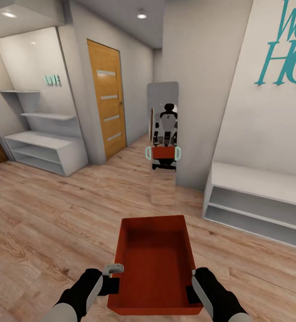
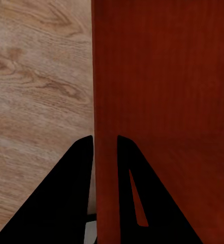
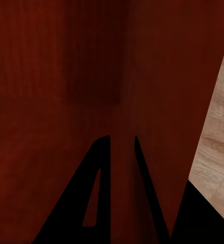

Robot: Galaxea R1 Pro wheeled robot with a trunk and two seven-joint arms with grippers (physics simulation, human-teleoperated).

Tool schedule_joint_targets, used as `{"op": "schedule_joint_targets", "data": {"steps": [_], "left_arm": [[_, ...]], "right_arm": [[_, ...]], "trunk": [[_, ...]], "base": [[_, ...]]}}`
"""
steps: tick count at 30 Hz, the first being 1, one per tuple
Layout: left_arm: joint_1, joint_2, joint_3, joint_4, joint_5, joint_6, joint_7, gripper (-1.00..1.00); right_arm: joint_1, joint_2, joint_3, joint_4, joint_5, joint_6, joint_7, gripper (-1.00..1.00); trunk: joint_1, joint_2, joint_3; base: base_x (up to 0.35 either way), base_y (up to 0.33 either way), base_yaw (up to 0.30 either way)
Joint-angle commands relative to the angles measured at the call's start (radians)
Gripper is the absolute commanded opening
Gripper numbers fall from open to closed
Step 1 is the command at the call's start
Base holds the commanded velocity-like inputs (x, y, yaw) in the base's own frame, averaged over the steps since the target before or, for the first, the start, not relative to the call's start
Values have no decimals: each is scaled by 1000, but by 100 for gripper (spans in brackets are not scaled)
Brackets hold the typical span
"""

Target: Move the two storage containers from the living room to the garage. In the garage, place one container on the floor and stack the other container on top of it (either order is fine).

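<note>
One red-orange rectangular lidless bin (image 1: 154, 264) riding between both arms over light wood-plank floor (image 1: 45, 223); left gripper (image 2: 105, 152) and right gripper (image 3: 123, 147) each pinching bin side wall. Garage not reached, judging transport underway, stacking pending.

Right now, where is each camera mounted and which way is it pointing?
Head view: on the head, looking forward and down a hallway at a mirror; both arms hold the storage container.
Left wrist view: along the left gripper, fingers astride the container's wall, wood floor beside.
Right wrist view: along the right gripper, astride the opposite wall.
Shared: the container.
</note>
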Motion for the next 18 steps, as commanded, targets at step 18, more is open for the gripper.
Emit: {"op": "schedule_joint_targets", "data": {"steps": [18], "left_arm": [[0,-2,3,-1,18,7,-3,-100]], "right_arm": [[-1,14,2,-2,-66,-9,-4,-100]], "trunk": [[1,-1,-5]], "base": [[333,13,48]]}}
